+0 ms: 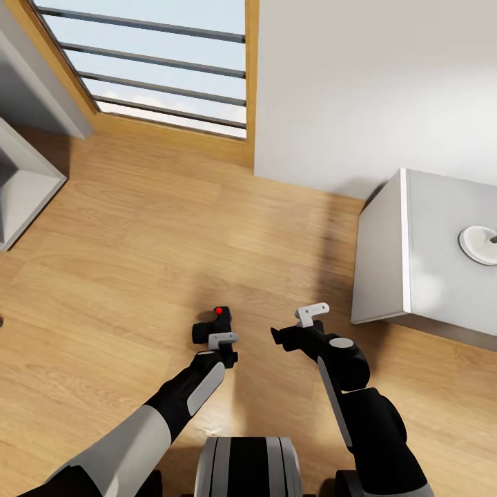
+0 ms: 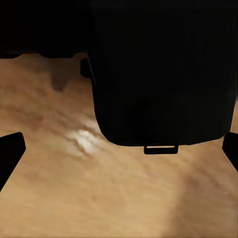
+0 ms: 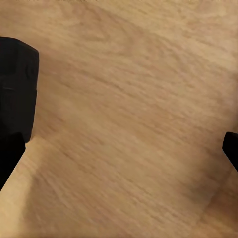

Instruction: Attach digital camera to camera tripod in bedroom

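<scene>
My left hand [image 1: 215,336] clamped on digital camera [image 1: 212,323], red button up, above wooden floor [image 1: 124,228]. My right hand [image 1: 298,326] spread wide, empty. No readable writing on camera.

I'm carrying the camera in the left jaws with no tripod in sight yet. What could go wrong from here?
The digital camera sits at the tip of the left gripper, over bare wooden floor; a slip would drop it. Turning right, the right gripper could clip the white cabinet beside it.
</scene>
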